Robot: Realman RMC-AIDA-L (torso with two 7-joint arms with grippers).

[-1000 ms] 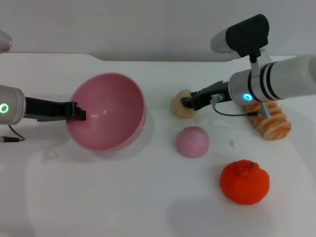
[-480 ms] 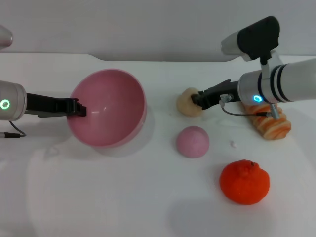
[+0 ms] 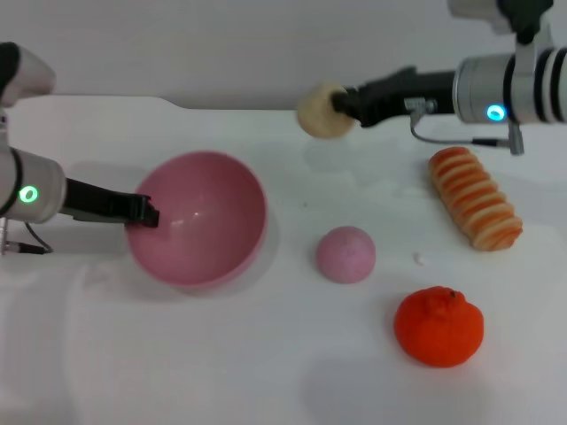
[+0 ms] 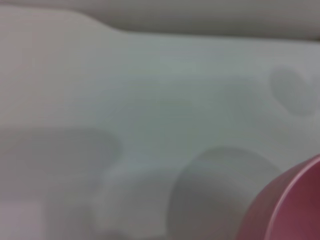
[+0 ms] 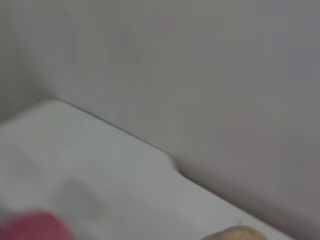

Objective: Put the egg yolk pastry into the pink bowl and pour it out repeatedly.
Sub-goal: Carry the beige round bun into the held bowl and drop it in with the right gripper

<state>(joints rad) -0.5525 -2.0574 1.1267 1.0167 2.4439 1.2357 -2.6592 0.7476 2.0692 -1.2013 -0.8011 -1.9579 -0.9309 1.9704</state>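
Note:
The egg yolk pastry (image 3: pixel 321 112), a pale beige bun, hangs in the air above the table's back middle, with my right gripper (image 3: pixel 339 105) shut on it; a sliver of the pastry (image 5: pixel 235 233) shows in the right wrist view. The pink bowl (image 3: pixel 202 220) rests on the table at the left, its opening facing up. My left gripper (image 3: pixel 142 211) is shut on the bowl's left rim. A piece of the bowl's rim (image 4: pixel 290 205) appears in the left wrist view.
A pink-mauve ball (image 3: pixel 345 254) lies right of the bowl. An orange mandarin (image 3: pixel 439 325) sits at the front right. A ridged orange-striped bread roll (image 3: pixel 473 197) lies at the right. The white table's (image 3: pixel 266 354) back edge meets a grey wall.
My right gripper has lifted the pastry off the table and carried it up and slightly left. The bowl, tilted toward the right before, now sits lower and more level.

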